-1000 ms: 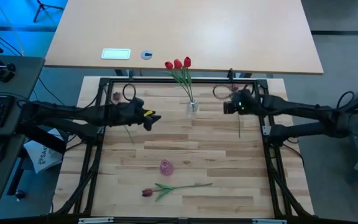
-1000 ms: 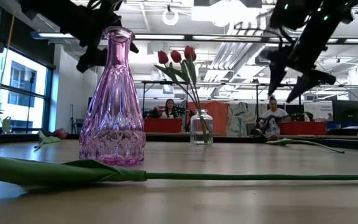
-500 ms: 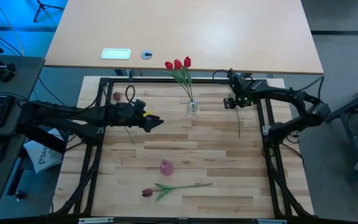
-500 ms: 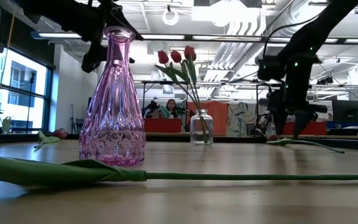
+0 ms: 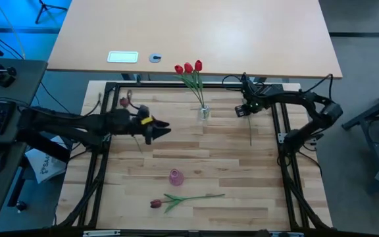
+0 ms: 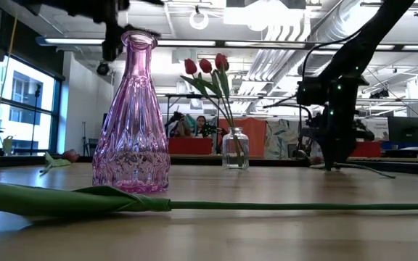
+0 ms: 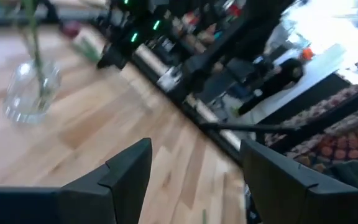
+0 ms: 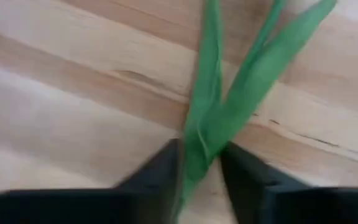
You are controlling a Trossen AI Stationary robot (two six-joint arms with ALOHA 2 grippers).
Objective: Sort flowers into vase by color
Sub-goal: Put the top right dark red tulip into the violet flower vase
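Three red tulips stand in a small clear vase at the far middle of the table. A pink glass vase stands near the front. One maroon tulip lies flat before it, and another lies at the far left. My right gripper is down at the table by the far right, closing on a lying flower whose green stem runs toward the near edge; its head is hidden. My left gripper hovers open left of the clear vase. My right gripper has the flower between its two closing fingers where the stem and the long green leaves meet. The fingers come from above, pointing down, and lie across the stem. The flower lies on the table, its stem flat on the wood.
A black frame rail runs close along the right of my right gripper. A wider light table lies beyond the far edge. The middle of the wooden table is bare. People sit far off in the room.
My right gripper has come down from above the table onto the flower at the far right, its arm folding back toward the right edge, and its fingers are closing around the stem and leaves. The flowers and vases have stayed where they were.
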